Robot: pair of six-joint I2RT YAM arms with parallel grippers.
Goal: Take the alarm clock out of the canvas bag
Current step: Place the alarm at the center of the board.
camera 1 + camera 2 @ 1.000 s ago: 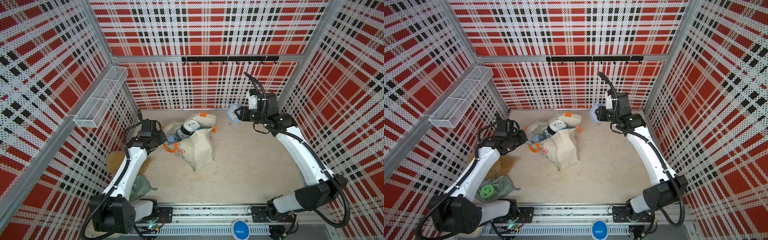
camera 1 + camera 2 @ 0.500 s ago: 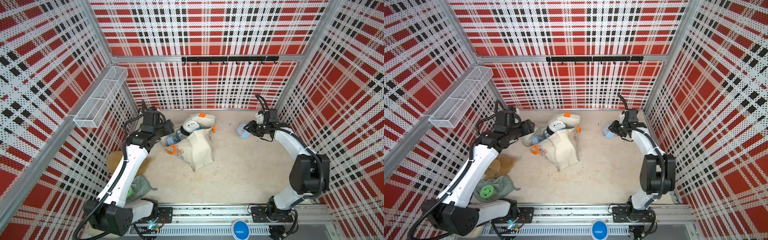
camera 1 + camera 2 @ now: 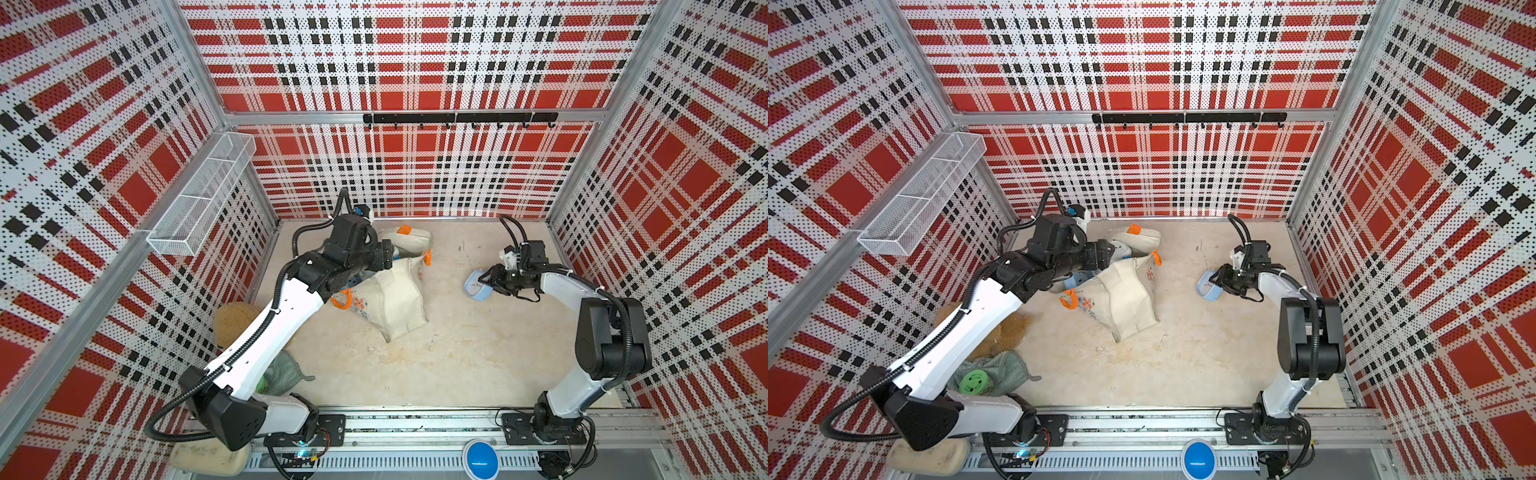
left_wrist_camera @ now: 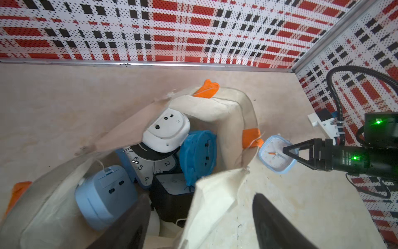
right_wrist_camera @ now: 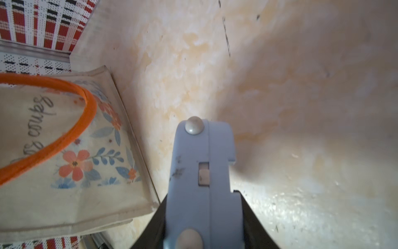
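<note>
right claw (image 4: 287, 152): is being shown clamped on the pale blue alarm clock (image 4: 275, 156), whose opposite sides are being pressed by the dark fingers (image 5: 254, 220) in the right wrist view.
pale blue alarm clock: is being held outside the bag, low over the table (image 3: 457, 353), between the canvas bag (image 3: 399, 295) and the right wall. Whether its lower edge is being rested on the table cannot be told, that part being blurred.
left claw (image 4: 200, 197): is being held with its jaws wide apart at the bag's mouth, and nothing is being gripped. The near canvas flap is being straddled, seemingly with one finger (image 4: 129, 224) inside the mouth.
canvas bag: is being shown slumped on the table near the back wall, mouth gaping toward the left arm. The orange handle (image 5: 64, 133) and a floral print are being shown on its side.
inside the bag: a white clock (image 4: 167, 132), a bright blue clock (image 4: 199, 155), a light blue clock (image 4: 103, 194), a black-rimmed dial (image 4: 148, 161) and a black clock (image 4: 170, 196) are being shown piled together.
table's left edge: a green cloth (image 3: 1011, 368) and a tan lump (image 3: 230, 318) are being partly hidden by the left arm.
</note>
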